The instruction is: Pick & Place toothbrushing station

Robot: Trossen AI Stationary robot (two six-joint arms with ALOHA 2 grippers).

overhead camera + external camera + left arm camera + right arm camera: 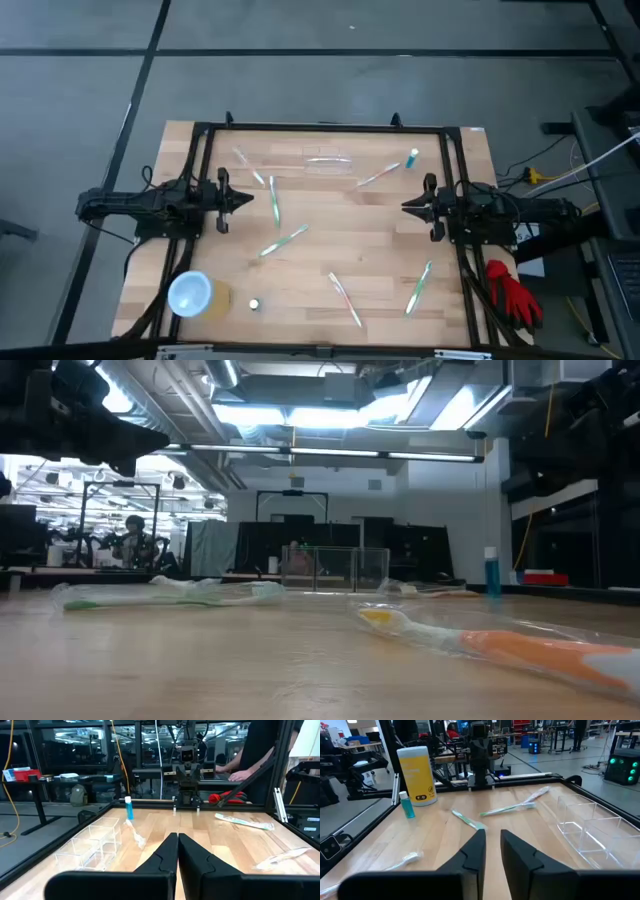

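Note:
The toothbrushing station (328, 162) is a clear plastic holder that stands on its base near the middle of the table's far edge. It also shows in the low view (335, 568), the left wrist view (92, 845) and the right wrist view (590, 827). My left gripper (250, 200) hovers at the table's left side, shut and empty (177, 842). My right gripper (404, 207) hovers at the right side, open by a narrow gap and empty (492, 837). Both point toward the table's middle, short of the holder.
Several wrapped toothbrushes lie scattered, among them one at mid-table (284, 241) and one at the near right (418, 288). A yellow canister with a white top (195, 295) stands near left. A small blue tube (412, 157) stands far right. A red glove (515, 290) lies off the table's right edge.

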